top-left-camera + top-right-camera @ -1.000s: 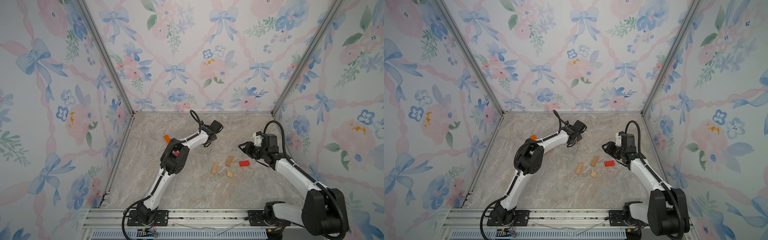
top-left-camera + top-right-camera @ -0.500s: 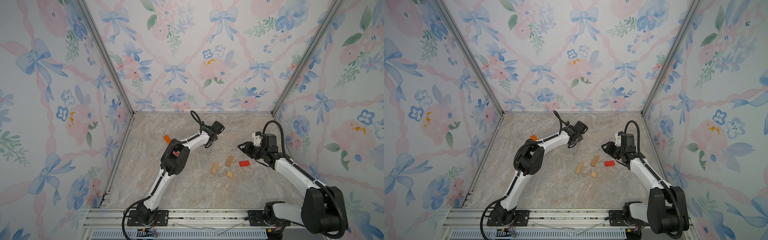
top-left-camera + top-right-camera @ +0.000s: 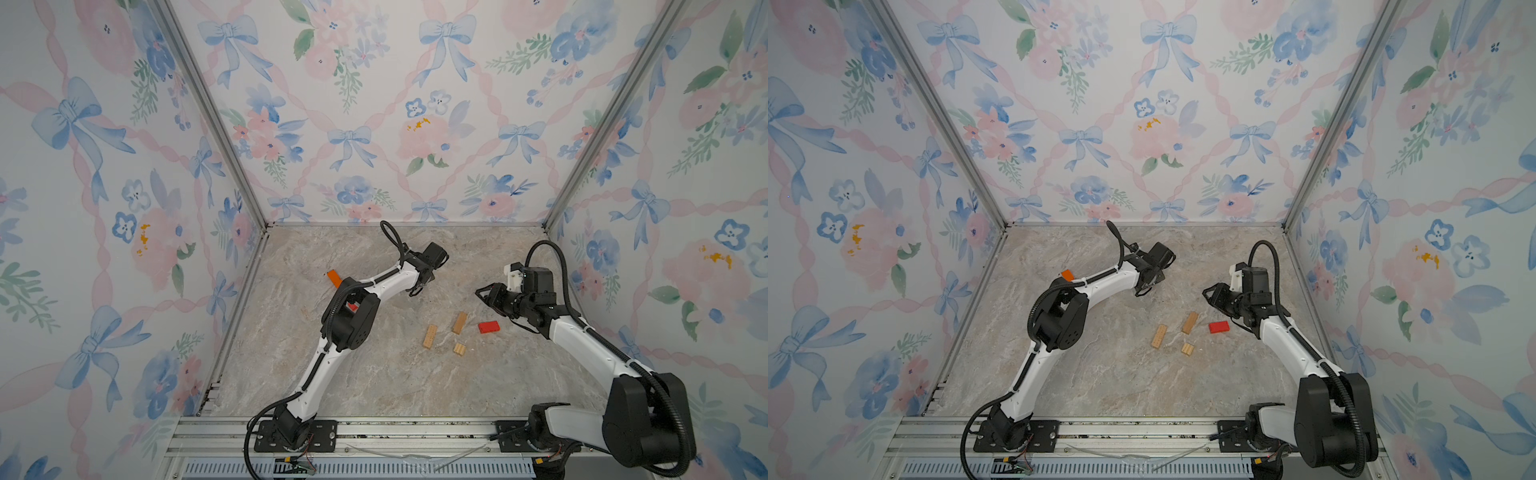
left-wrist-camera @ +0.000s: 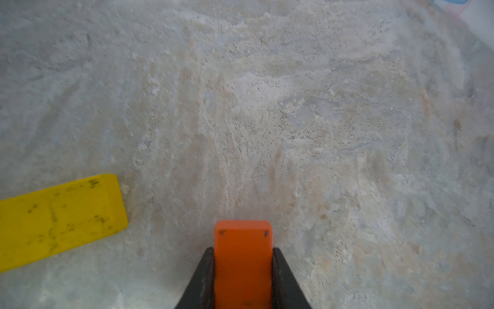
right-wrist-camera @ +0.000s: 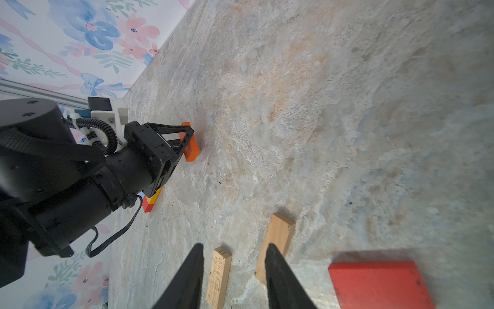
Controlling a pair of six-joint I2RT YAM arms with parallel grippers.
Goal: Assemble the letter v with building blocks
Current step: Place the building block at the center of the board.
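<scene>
Orange block (image 4: pixel 243 262), yellow block (image 4: pixel 58 216) apparently dark-smudged, red block (image 3: pixel 488 327), tan blocks (image 3: pixel 430 336), marbled beige tabletop (image 3: pixel 374 374), floral walls (image 3: pixel 374 124).

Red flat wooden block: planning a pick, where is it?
The red block sits, in both top views, right of a tan wooden brick, near the right gripper.

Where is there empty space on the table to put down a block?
Biggest bare patch: the table between the tan blocks and the front rail. Also bare: the far strip along the back wall. Crowded: around the tan blocks and red block by the right hand, and beside the left hand holding an orange block near a yellow block.
</scene>
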